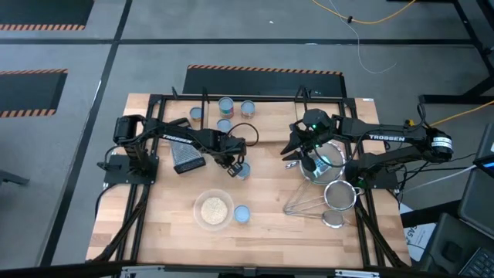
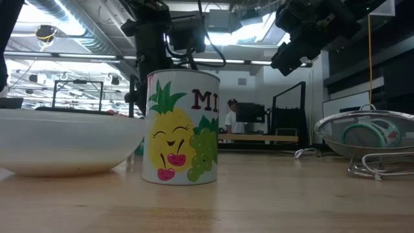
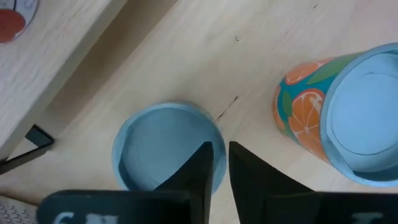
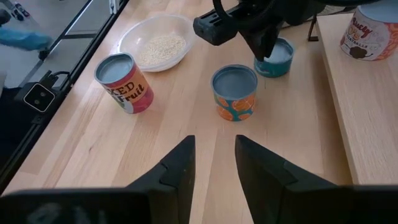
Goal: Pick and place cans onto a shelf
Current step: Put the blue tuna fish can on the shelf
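Now the left end effector (image 3: pixel 221 177) hangs over a short can (image 3: pixel 166 146) at the left wrist frame's lower centre, fingers nearly together and gripping nothing; they must spread to straddle it. Right end effector (image 4: pixel 214 165) waits open. Shelf (image 1: pixel 262 108) lies in the high view's upper centre.

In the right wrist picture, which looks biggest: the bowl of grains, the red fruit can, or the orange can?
1. Bowl of grains, clearly the widest.
2 and 3. Red fruit can and orange can look about alike; no ranking between them.
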Controlling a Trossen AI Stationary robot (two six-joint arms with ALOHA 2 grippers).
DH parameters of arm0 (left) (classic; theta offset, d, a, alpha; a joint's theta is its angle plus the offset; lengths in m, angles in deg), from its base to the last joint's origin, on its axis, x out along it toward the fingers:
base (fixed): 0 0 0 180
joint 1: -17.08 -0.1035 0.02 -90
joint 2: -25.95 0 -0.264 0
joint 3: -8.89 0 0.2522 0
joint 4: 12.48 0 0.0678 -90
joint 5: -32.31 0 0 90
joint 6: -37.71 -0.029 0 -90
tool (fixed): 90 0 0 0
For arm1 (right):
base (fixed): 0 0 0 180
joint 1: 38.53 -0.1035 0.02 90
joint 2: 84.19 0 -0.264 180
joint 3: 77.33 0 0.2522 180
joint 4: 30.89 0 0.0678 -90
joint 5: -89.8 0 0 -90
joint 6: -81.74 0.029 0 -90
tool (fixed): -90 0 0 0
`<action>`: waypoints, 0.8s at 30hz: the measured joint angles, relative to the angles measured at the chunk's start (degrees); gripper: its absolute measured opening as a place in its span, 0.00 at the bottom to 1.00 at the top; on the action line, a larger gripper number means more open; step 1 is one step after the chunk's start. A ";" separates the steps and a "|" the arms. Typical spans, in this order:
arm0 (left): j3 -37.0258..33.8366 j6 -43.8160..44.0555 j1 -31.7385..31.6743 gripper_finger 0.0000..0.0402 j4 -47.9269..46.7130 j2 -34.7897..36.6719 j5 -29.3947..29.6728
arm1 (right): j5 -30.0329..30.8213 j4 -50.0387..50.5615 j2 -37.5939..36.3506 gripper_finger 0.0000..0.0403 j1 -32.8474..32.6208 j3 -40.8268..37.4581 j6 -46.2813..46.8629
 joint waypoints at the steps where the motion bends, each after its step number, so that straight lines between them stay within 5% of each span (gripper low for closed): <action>1: 0.00 -0.63 0.00 0.13 0.22 0.00 0.01 | 0.00 0.00 0.00 0.29 -0.01 0.00 -0.01; 13: 0.00 -2.87 0.00 0.23 0.78 0.23 -0.42 | 0.00 -0.04 0.02 0.29 -0.01 0.00 -0.02; 24: 0.11 -11.12 0.21 0.22 -1.92 9.18 -0.42 | 0.00 -0.15 0.07 0.29 0.00 0.00 -0.06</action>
